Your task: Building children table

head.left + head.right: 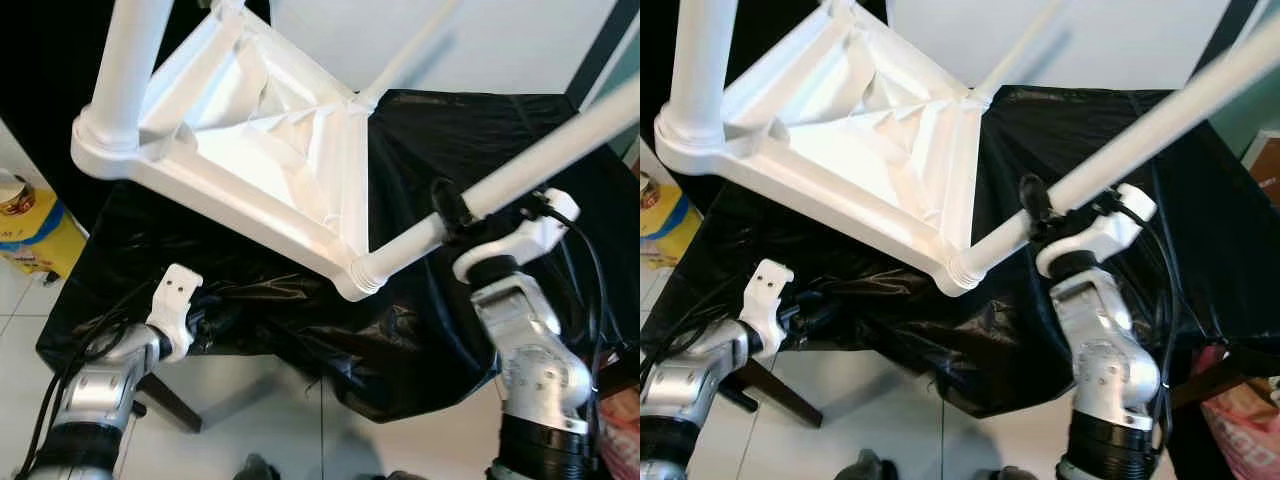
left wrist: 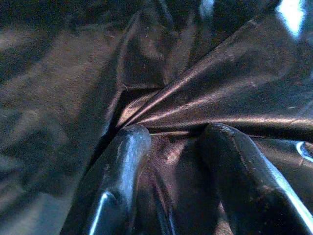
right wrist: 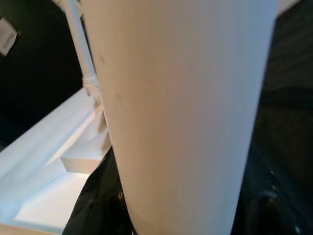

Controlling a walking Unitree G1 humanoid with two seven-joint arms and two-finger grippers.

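A white children's table (image 1: 250,150) lies upside down on a black plastic sheet (image 1: 500,120). One white leg (image 1: 130,70) stands in the far left corner socket, and a thin one (image 1: 410,50) rises at the back. My right gripper (image 1: 455,215) is shut on a third white leg (image 1: 550,150) just above the near corner socket (image 1: 362,272); this leg (image 3: 186,117) slants up to the right. My left gripper (image 1: 805,305) rests low at the sheet's front left edge, its fingers (image 2: 127,156) apart against the creased plastic.
A yellow package (image 1: 35,235) sits on the floor at the left. A dark leg (image 1: 175,400) of the covered support slants down under the sheet. A pink bag (image 1: 625,425) is at the lower right. White tiled floor (image 1: 260,410) lies in front.
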